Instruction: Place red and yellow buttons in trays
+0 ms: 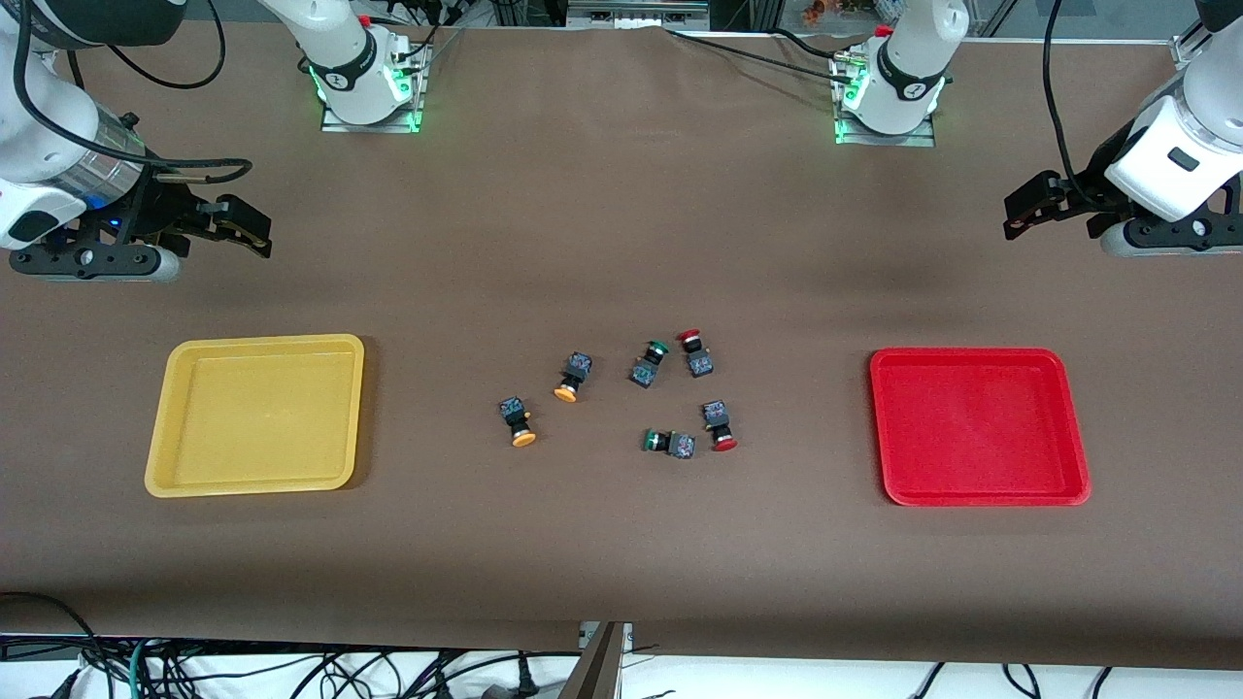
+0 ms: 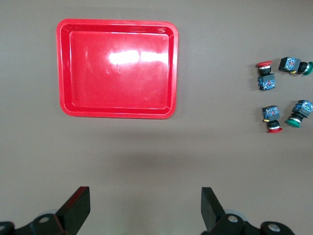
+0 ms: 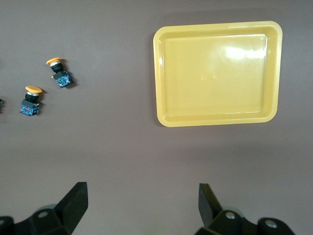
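Note:
Two red-capped buttons [image 1: 695, 352] [image 1: 719, 425] and two yellow-capped buttons [image 1: 573, 377] [image 1: 518, 422] lie on their sides mid-table. The empty yellow tray [image 1: 257, 416] sits toward the right arm's end, the empty red tray [image 1: 978, 427] toward the left arm's end. My right gripper [image 1: 254, 231] is open and empty, in the air above bare table near the yellow tray [image 3: 217, 73]; its view shows both yellow buttons [image 3: 58, 72] [image 3: 30, 101]. My left gripper [image 1: 1018, 216] is open and empty, above bare table near the red tray [image 2: 117, 68]; its view shows both red buttons [image 2: 265, 76] [image 2: 270, 117].
Two green-capped buttons [image 1: 649, 362] [image 1: 670, 443] lie among the red ones, and both show in the left wrist view [image 2: 295, 65] [image 2: 299, 111]. The brown table top [image 1: 621, 563] runs to its edge nearest the front camera, with cables below it.

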Robot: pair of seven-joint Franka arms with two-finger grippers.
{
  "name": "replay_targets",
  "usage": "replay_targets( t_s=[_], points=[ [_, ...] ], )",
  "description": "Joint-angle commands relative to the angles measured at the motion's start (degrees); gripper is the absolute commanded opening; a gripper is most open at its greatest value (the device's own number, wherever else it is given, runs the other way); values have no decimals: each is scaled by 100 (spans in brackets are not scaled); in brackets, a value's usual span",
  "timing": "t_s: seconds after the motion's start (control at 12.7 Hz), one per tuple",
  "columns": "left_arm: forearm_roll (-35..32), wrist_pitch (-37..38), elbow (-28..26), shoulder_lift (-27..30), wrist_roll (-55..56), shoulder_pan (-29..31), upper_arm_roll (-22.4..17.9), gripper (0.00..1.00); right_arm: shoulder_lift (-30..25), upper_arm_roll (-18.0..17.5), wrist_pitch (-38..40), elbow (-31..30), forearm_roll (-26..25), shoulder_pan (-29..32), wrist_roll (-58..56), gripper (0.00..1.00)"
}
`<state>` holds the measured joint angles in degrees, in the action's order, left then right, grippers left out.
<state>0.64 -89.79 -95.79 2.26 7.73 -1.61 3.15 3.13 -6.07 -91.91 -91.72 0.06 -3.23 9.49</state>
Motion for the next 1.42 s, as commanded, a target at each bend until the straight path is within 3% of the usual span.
replay_targets(
  t_s=[0.0, 0.32, 0.47, 0.63, 0.79, 1.34],
  points=[
    [-99, 94, 104, -50, -26, 21, 45, 100, -75, -61, 129, 66, -32, 50, -79, 100],
    [-29, 85, 105, -207, 0, 21, 54, 100, -75, -61, 129, 57, -32, 50, -79, 100],
    [59, 67, 244, -907, -26, -84, 62, 100, -75, -61, 129, 49, -32, 50, -79, 100],
    [287, -116, 717, -1759, 78, -321, 80, 100, -75, -61, 129, 49, -32, 50, -79, 100],
    [332, -843, 1053, -2446, 515, -681, 80, 100, -75, -61, 121, 49, -32, 50, -70, 100],
    [394, -3497, 1071, -3879, 2995, -1989, 71, 100, -6, -78, 25, -21, 38, -20, 26, 100]
  ],
)
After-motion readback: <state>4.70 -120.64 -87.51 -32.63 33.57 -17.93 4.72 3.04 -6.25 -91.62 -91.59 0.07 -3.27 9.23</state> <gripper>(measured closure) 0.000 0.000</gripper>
